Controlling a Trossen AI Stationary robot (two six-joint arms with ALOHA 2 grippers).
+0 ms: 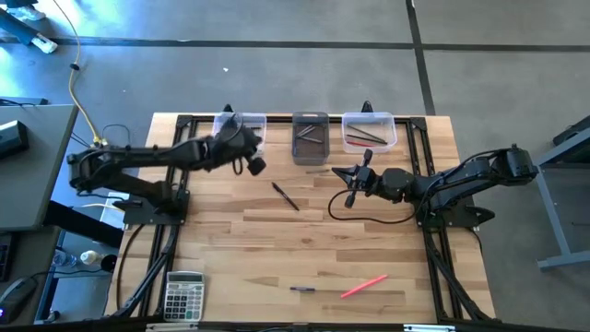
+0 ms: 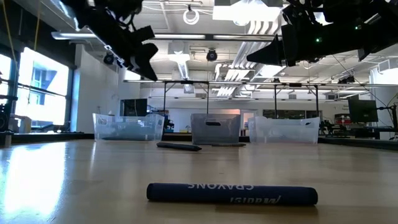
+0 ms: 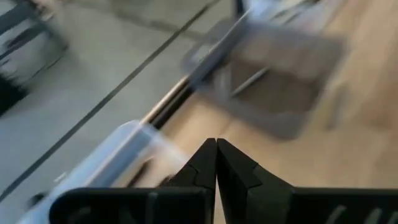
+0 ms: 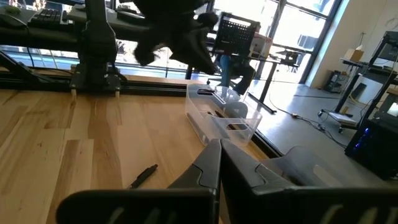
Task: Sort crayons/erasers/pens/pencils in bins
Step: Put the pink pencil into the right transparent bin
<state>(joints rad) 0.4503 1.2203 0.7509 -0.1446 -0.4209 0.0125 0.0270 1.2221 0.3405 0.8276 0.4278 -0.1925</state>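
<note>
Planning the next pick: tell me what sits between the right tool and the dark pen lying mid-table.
A thin grey-tan pencil. In the high view the right tool is shut and empty, with that pencil on the table between it and the dark pen.

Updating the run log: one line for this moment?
left gripper: jaws shut, empty, by left clear bin | right gripper: jaws shut, empty, mid-table | loose: black pen, grey-tan pencil, pink crayon

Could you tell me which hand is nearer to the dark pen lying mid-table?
Left. The left hand hangs just beyond the pen, toward the bins; the right hand is farther off to its side.
</note>
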